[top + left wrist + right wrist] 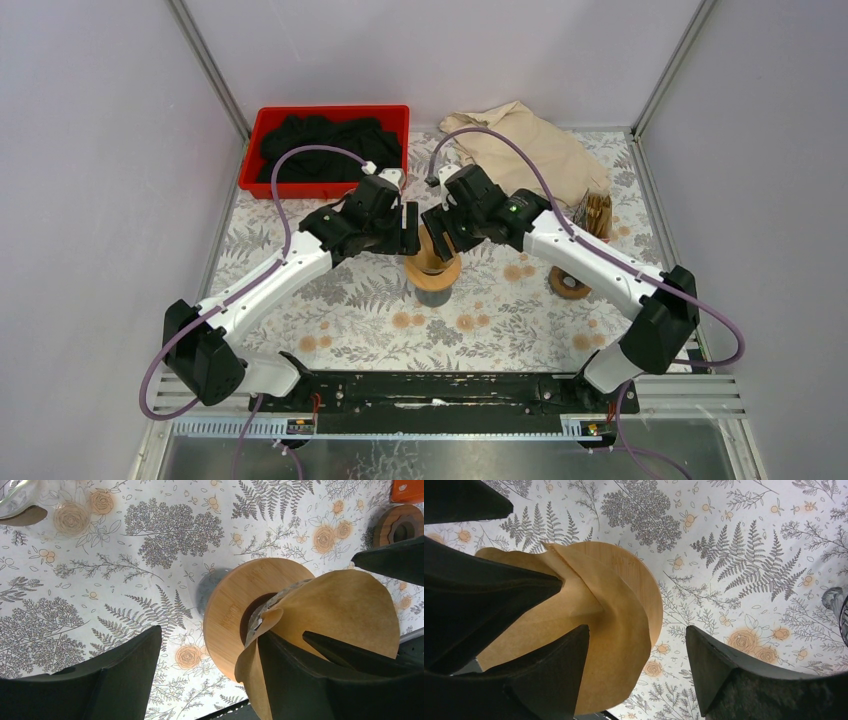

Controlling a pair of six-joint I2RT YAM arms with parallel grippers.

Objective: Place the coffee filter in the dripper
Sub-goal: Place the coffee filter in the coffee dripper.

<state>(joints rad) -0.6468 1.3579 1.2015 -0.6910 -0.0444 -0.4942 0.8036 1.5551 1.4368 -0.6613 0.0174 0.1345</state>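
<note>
The dripper [433, 270], with a round wooden collar [227, 607] on a dark base, stands mid-table. The brown paper coffee filter [345, 607] sits opened over its hole, tip down in the centre. My left gripper [212, 630] is open; its right finger [310, 680] is against the filter, whose edge curls round it, while its left finger is over bare cloth. My right gripper [638, 627] is open too: its left finger [554, 675] lies on the filter [616, 625] and its right finger is clear of it. Both grippers [408, 228] [437, 228] meet above the dripper.
A red bin [265, 125] holding black cloth stands at the back left, and a beige cloth [525, 145] lies at the back right. A holder of spare filters [597, 212] and a wooden ring [568, 283] sit right of the dripper.
</note>
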